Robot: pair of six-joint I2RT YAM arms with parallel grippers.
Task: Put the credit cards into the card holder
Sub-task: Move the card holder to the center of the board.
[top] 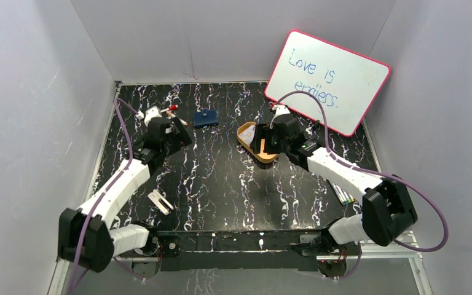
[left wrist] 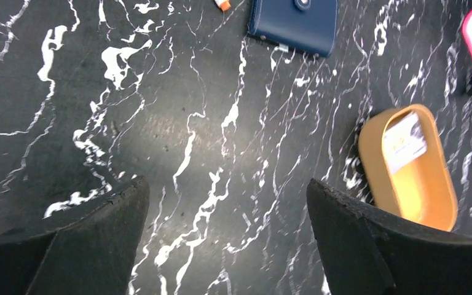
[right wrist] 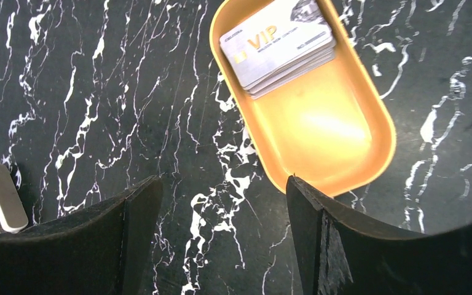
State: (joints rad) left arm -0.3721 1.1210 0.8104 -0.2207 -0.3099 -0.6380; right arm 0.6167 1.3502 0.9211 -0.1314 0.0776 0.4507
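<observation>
Several credit cards [right wrist: 279,43] lay stacked at one end of the oval golden-orange tin [right wrist: 350,144]. None was in the card holder [top: 206,117], which sat folded shut on the counter [top: 221,178], apart from the tin on its left and farther back. The right hand [right wrist: 224,184] hovered just short of the tin's near rim, fingers spread wide and empty. The left hand [left wrist: 226,187] hung over bare counter left of the tin, likewise spread and holding nothing. The stack sat snug against the tin's wall, so a finger would likely strike the rim and skid or tip the tin. A pinch might also lift several cards at once, or slip off the thin top one. The closed holder looked light enough to slide away if one hand pushed at its tab unsupported. How many cards made up the stack could not be counted, and beyond "VIP" their print was too small to read. From above, the right hand covered most of the tin. The holder's inside was hidden, and the left wrist view cut off its top edge. A small white-and-grey object [right wrist: 0,196], well left of the tin, could not be identified.
</observation>
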